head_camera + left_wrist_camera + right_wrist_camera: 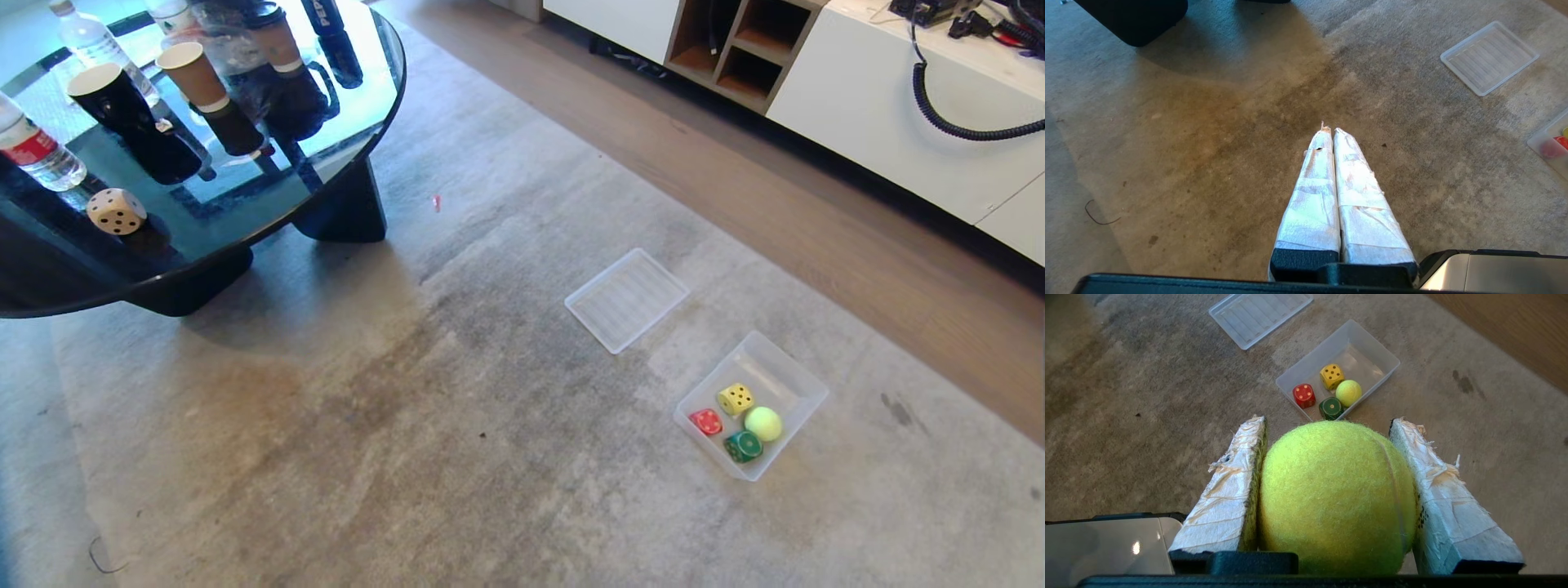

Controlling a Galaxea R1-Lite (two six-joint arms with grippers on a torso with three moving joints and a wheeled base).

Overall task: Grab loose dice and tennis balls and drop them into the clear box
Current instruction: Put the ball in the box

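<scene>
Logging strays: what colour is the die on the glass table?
Cream with black pips; head view.

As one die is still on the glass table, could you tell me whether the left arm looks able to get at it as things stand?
Probably not from here. The left gripper hangs shut over bare carpet, and the cream die sits up on the glass table, off to the side. The robot would likely need to turn or drive closer first.
</scene>
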